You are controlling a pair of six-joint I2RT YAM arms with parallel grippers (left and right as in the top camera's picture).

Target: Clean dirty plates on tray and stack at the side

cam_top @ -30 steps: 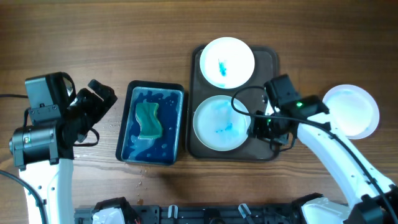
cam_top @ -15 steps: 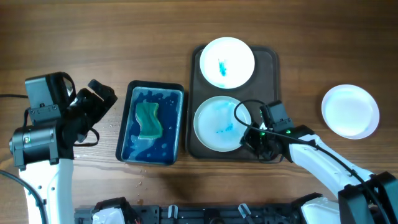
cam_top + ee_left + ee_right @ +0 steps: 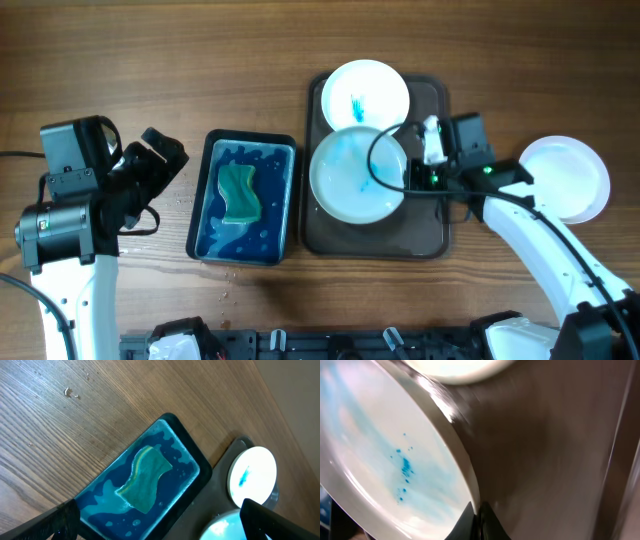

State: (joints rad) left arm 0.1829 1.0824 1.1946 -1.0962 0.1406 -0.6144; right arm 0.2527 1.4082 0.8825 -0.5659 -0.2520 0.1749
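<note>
R claw grips right rim of the blue-smeared plate over the tray; L claw is wide apart.

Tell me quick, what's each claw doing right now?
Left claw: open, holding nothing.
Right claw: closed on the rim of the blue-smeared plate.

Rear plate partly beneath front plate
</note>
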